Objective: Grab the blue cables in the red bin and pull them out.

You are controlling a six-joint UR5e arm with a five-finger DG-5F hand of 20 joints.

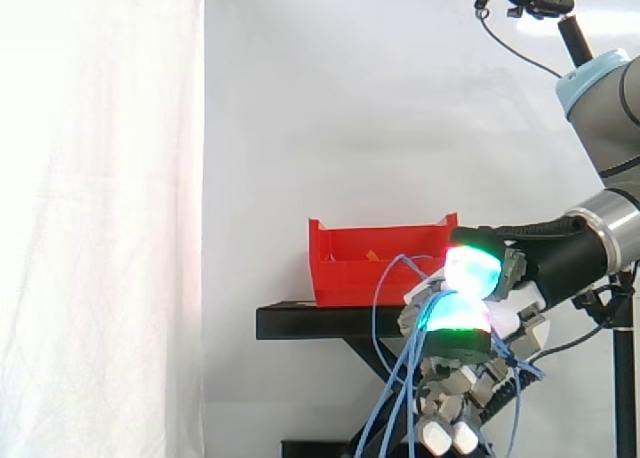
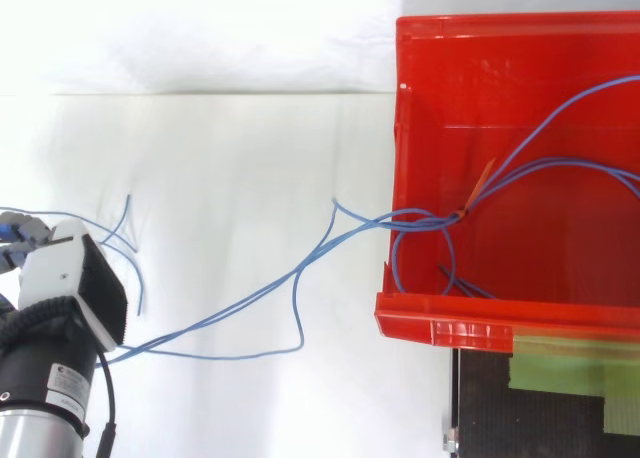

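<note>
The red bin (image 1: 352, 274) stands on a black stand, its rim (image 2: 450, 330) at the right of the top view. Thin blue cables (image 2: 250, 296) run from inside the bin over its front wall and out across the white floor to my hand (image 2: 68, 278) at the lower left. An orange tie (image 2: 481, 185) binds them inside the bin. In the side view my hand (image 1: 515, 270) is just off the bin's right end, with green and cyan glowing pads pinched on the blue cables (image 1: 378, 303). The strands hang down in loops below the hand.
The black stand (image 1: 300, 323) carries the bin, and its top (image 2: 480, 408) shows below the bin with a strip of green tape (image 2: 570, 366). A white curtain (image 1: 100, 218) hangs behind. A camera on a black arm (image 1: 540, 0) sits above my arm.
</note>
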